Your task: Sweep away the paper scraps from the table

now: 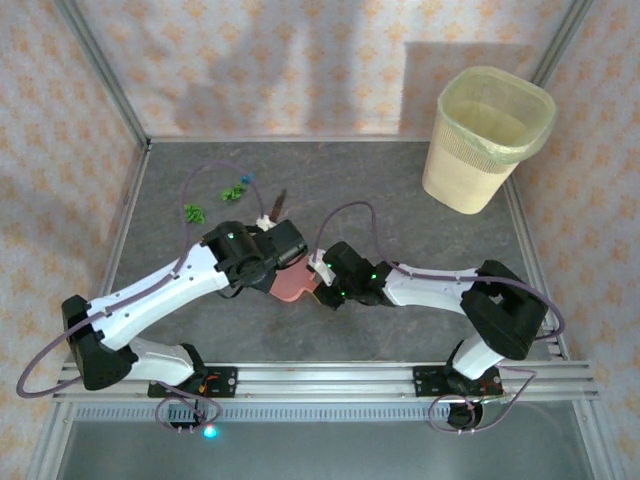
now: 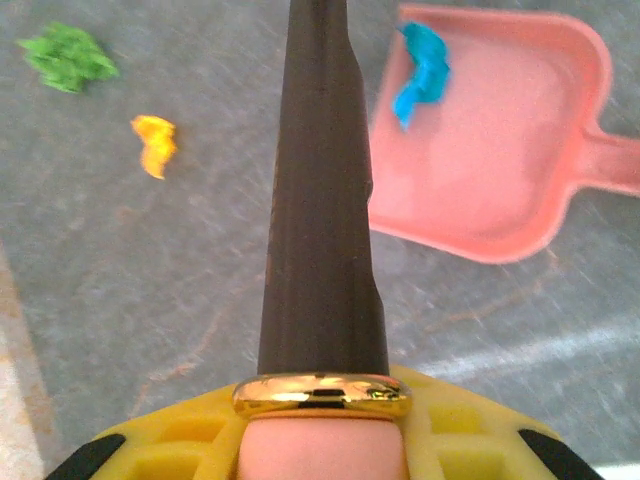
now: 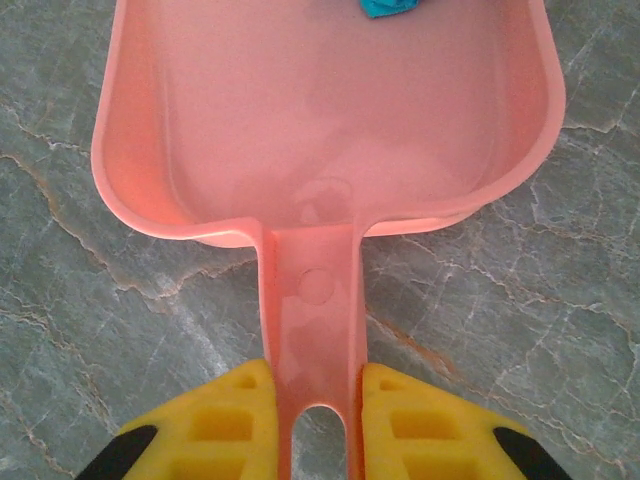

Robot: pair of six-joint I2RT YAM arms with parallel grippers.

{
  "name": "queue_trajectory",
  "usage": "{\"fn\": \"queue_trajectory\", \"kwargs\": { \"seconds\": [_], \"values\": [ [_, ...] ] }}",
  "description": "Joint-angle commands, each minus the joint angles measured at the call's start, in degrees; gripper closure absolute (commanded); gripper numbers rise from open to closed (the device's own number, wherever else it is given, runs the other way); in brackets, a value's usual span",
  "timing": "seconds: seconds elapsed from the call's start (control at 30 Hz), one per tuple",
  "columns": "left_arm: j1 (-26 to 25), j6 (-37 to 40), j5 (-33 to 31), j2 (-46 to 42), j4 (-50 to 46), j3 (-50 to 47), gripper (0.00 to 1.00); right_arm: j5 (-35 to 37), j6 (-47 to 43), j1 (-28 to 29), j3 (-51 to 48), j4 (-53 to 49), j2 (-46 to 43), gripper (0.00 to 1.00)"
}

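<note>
My left gripper (image 1: 262,250) (image 2: 322,440) is shut on a brush (image 2: 320,200) with a pink handle, gold ferrule and dark bristles (image 1: 279,205). Shut on the handle of the pink dustpan (image 1: 295,288) (image 3: 320,120), my right gripper (image 1: 325,275) (image 3: 312,400) keeps it flat on the table (image 1: 400,240). A teal-blue paper scrap (image 2: 420,70) (image 3: 390,8) lies at the dustpan's open mouth. An orange scrap (image 2: 154,143) and a green scrap (image 2: 68,57) lie on the table left of the bristles. More green scraps (image 1: 194,212) (image 1: 233,190) and a blue one (image 1: 248,180) lie at the far left.
A cream waste bin (image 1: 488,135) lined with a bag stands at the back right corner. Aluminium rails and patterned peach walls close in the table on three sides. Both forearms meet near the table's middle.
</note>
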Motion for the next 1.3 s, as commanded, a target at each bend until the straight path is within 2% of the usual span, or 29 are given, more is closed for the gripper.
{"fn": "queue_trajectory", "kwargs": {
  "seconds": [0.0,0.07,0.17,0.37,0.7,0.87,1.17,1.27],
  "values": [
    [4.92,-4.62,-13.68,-2.73,-3.71,1.75,1.0,1.56,-0.28,0.04,0.39,-0.76,1.3,1.0],
    [10.54,-3.87,-14.38,-4.67,-2.3,0.19,1.0,1.09,-0.81,0.64,0.38,-0.38,1.18,1.0],
    [15.58,-3.62,-17.17,-6.83,0.48,-3.54,1.0,0.91,-1.23,1.22,0.38,-0.09,1.08,1.0],
    [17.36,-8.23,-23.95,-1.05,-2.23,-7.26,1.0,0.52,-1.52,1.59,0.19,0.24,1.13,1.0],
    [17.7,-5.32,-17.67,7.17,0.43,-8.01,1.0,0.52,-1.78,1.67,-0.55,0.37,-0.82,1.0],
    [18.59,-3.63,-10.75,8.75,3.06,-9.19,1.0,0.62,-1.89,1.67,-1.01,0.5,-1.93,1.0],
    [19.02,-1.22,-6.07,12.21,4.34,-9.96,1.0,0.29,-2.03,1.63,-1.28,0.41,-3.14,1.0],
    [19.01,0.05,-2.78,11.82,5.41,-10.43,1.0,0.37,-1.96,1.67,-1.55,0.56,-3.51,1.0]
  ]
}}
